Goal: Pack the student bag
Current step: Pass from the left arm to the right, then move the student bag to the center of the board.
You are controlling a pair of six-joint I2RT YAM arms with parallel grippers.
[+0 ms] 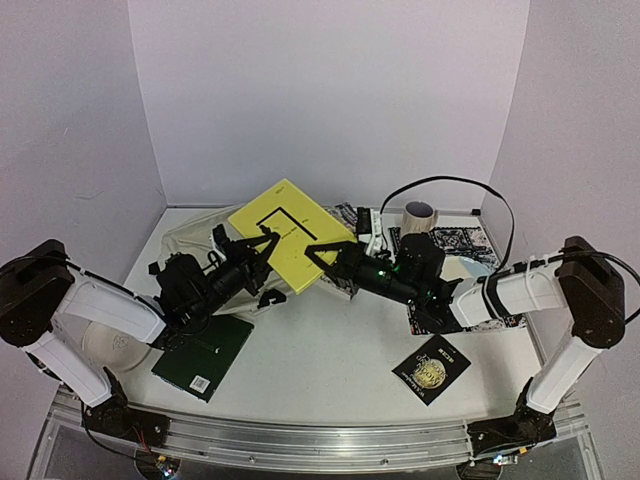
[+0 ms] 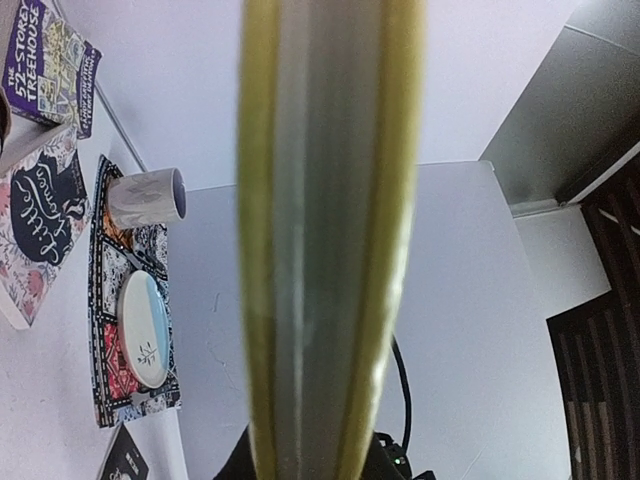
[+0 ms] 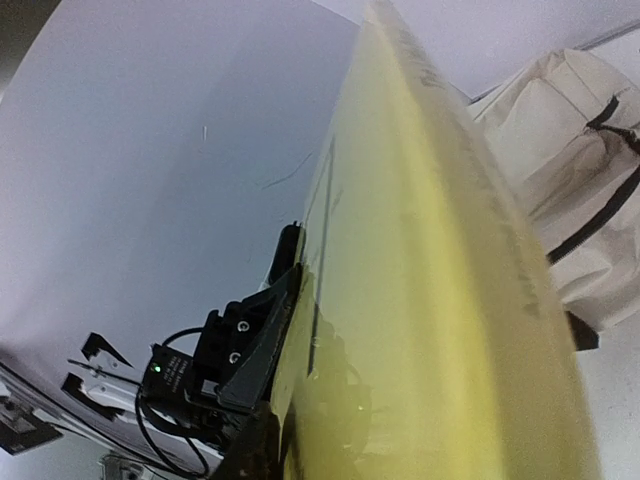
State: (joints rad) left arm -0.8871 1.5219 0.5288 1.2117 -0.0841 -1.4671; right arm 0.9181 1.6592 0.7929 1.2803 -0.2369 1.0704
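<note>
A yellow book is held tilted above the table's middle, between my two grippers. My left gripper is shut on its left edge. My right gripper grips its lower right corner. In the left wrist view the book is edge-on and fills the centre, hiding my fingers. In the right wrist view its cover fills the right half, with the left gripper's finger pressed on it. The cream student bag lies behind the book at the back left. It also shows in the right wrist view.
A dark green book lies at the front left and a black book with a gold circle at the front right. A mug, a patterned mat and a plate are at the back right. More books lie beside them.
</note>
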